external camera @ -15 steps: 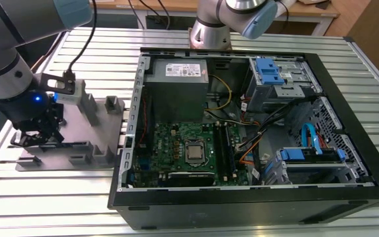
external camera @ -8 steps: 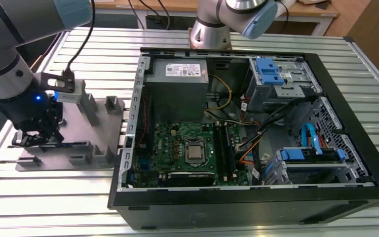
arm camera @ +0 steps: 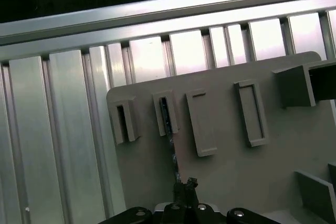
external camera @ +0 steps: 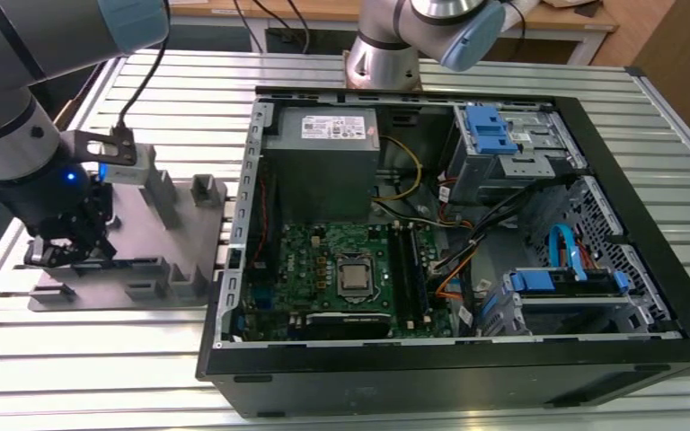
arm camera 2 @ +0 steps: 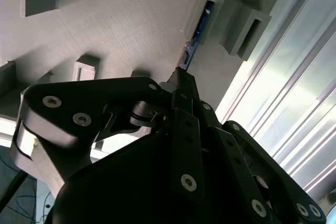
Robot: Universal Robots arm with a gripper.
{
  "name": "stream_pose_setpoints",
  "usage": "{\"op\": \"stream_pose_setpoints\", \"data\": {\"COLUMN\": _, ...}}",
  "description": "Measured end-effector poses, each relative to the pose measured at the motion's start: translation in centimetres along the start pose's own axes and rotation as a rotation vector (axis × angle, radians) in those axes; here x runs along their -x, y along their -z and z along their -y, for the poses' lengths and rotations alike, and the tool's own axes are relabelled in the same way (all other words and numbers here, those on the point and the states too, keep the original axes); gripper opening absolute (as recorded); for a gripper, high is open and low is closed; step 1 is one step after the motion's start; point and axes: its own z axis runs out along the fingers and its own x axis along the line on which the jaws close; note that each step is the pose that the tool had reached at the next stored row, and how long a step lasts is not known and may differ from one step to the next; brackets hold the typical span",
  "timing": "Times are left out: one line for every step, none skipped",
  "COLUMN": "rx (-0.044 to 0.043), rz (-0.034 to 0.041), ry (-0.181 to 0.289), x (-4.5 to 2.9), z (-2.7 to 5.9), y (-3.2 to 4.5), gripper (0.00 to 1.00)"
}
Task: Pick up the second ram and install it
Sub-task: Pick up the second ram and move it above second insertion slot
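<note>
Black against the grey, the tool (external camera: 67, 251) hung low over the holder plate (external camera: 183, 202), at about nine o'clock from the open computer case (external camera: 632, 359) in the exterior view. I judged it drawn narrow, its tips pinched on the near end of the second ram (arm camera: 165, 113), though the contact looked very slight on my feed.

In both wrist views the stick stood on its thin edge. Its far end was seated in a slotted block (arm camera: 169, 109) of the plate, so I took it as gripped but not lifted clear. That upright seating made sense to me: it offered the two flat faces to the tips and kept the stick from tipping over.

The plate rested on the slatted aluminium desk (external camera: 82, 359), just beside the case. The case lay on its side with the motherboard (external camera: 321, 260) facing up. Its long memory slots (external camera: 408, 269) ran at three o'clock from the processor (external camera: 354, 277). I could not tell whether any slot was filled.
</note>
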Motion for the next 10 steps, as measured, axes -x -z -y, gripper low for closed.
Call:
{"op": "stream_pose_setpoints", "data": {"rx": 0.0001, "rz": 0.0, "ry": 0.006, "x": 0.0, "z": 0.0, "y": 0.0, "gripper": 0.07}}
{"op": "stream_pose_setpoints", "data": {"rx": 0.0003, "rz": -0.0001, "ry": 0.012, "x": 0.0, "z": 0.0, "y": 0.0, "gripper": 0.07}}
{"op": "stream_pose_setpoints", "data": {"rx": 0.0005, "rz": -0.0001, "ry": 0.018, "x": 0.0, "z": 0.0, "y": 0.0, "gripper": 0.07}}
{"op": "stream_pose_setpoints", "data": {"rx": 0.0007, "rz": -0.0002, "ry": 0.025, "x": 0.0, "z": 0.0, "y": 0.0, "gripper": 0.07}}
{"op": "stream_pose_setpoints", "data": {"rx": 0.0008, "rz": -0.0002, "ry": 0.031, "x": 0.0, "z": 0.0, "y": 0.0, "gripper": 0.07}}
{"op": "stream_pose_setpoints", "data": {"rx": 0.001, "rz": -0.0003, "ry": 0.037, "x": 0.0, "z": 0.0, "y": 0.0, "gripper": 0.07}}
{"op": "stream_pose_setpoints", "data": {"rx": 0.0011, "rz": -0.0003, "ry": 0.044, "x": 0.0, "z": 0.0, "y": 0.0, "gripper": 0.07}}
{"op": "stream_pose_setpoints", "data": {"rx": 0.0013, "rz": -0.0004, "ry": 0.05, "x": 0.0, "z": 0.0, "y": 0.0, "gripper": 0.07}}
{"op": "stream_pose_setpoints", "data": {"rx": 0.0014, "rz": -0.0004, "ry": 0.054, "x": 0.0, "z": 0.0, "y": 0.0, "gripper": 0.07}}
{"op": "stream_pose_setpoints", "data": {"rx": 0.0014, "rz": -0.0004, "ry": 0.055, "x": 0.0, "z": 0.0, "y": 0.0, "gripper": 0.07}}
